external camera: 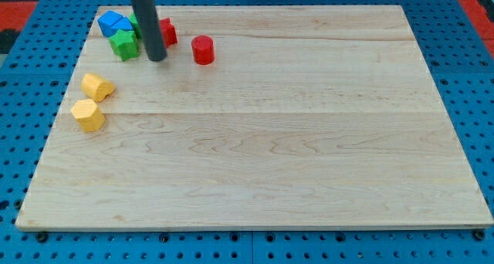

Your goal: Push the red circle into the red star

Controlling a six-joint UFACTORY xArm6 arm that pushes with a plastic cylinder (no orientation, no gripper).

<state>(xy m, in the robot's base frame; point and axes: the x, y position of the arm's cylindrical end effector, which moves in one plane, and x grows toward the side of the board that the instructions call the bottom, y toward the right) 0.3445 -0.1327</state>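
Note:
The red circle [203, 49] is a short red cylinder standing near the view's top, left of centre. The red star [167, 32] lies up and to its left, mostly hidden behind the dark rod. A gap of bare wood separates the two. My tip [157, 59] rests on the board just below the red star and to the left of the red circle, touching neither that I can see.
A green block [123, 44] and a blue block [113, 22] sit close together left of the rod. Two yellow blocks [97, 86] [88, 114] lie near the board's left edge. The wooden board [293, 140] sits on a blue pegboard [471, 79].

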